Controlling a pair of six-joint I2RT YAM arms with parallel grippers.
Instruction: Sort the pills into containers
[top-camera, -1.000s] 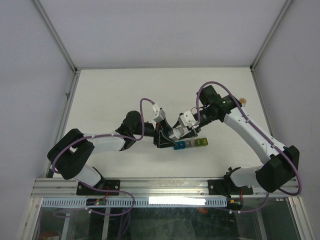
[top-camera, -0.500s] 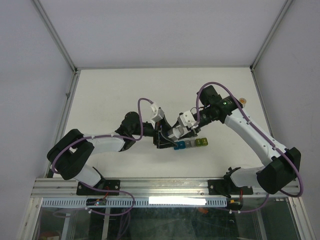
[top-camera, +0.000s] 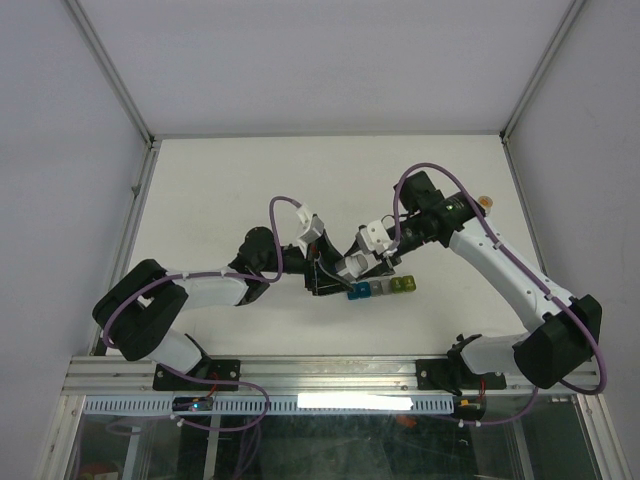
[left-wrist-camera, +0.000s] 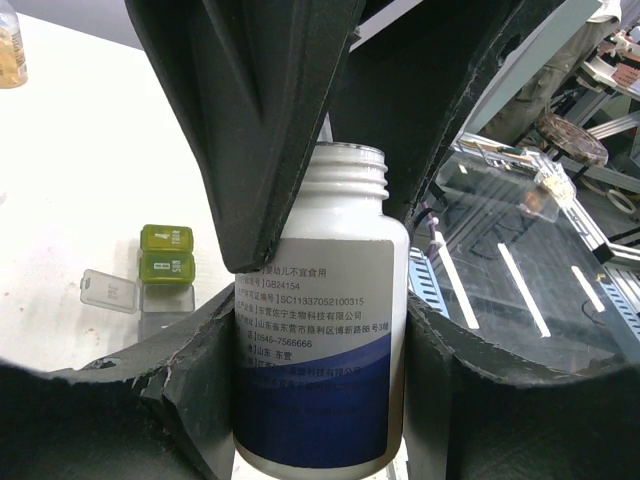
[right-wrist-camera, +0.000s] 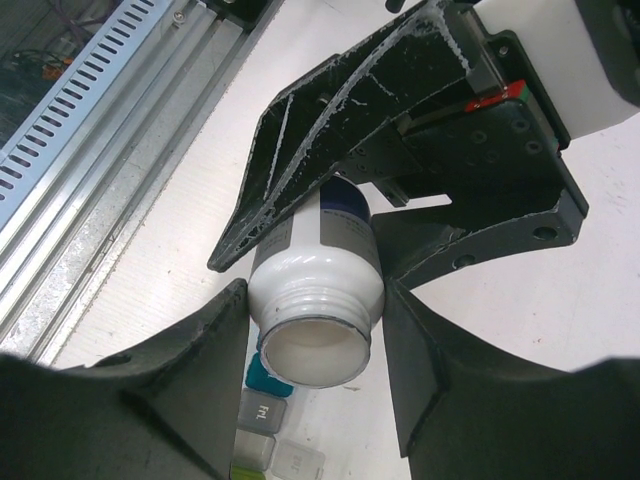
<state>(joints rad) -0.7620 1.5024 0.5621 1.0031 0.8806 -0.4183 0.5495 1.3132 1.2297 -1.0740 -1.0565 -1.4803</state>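
Two end effectors meet at one bottle. The left end effector (left-wrist-camera: 322, 330) is clenched on the body of the white bottle (left-wrist-camera: 325, 215), pads pressed on both sides of the label. The cap is off and the threaded neck is bare. The right end effector (right-wrist-camera: 318, 330) has its jaws spread to either side of that neck. Whether they actually press on it I cannot tell; it carries nothing else.

Key relation: the containers (top-camera: 382, 288) lie just below and to the right of the bottle mouth. In the right wrist view the teal and grey cubes show directly under the open rim. The strip's long axis runs parallel to the near edge of the counter (top-camera: 250, 190), a little right of the middle, with the blue end nearest both end effectors. One clear lid looks flipped open near the yellow-green cubes in the left wrist view. No pills visible anywhere.

The left arm holds the pour, so my guess is that tipping comes from its wrist.

Pose: the left arm stretches low from the near-left corner toward the middle, wrist rolled so the bottle lies tilted. The right arm arches from the near-right corner, elbow high toward the far right, forearm angled back down and left.
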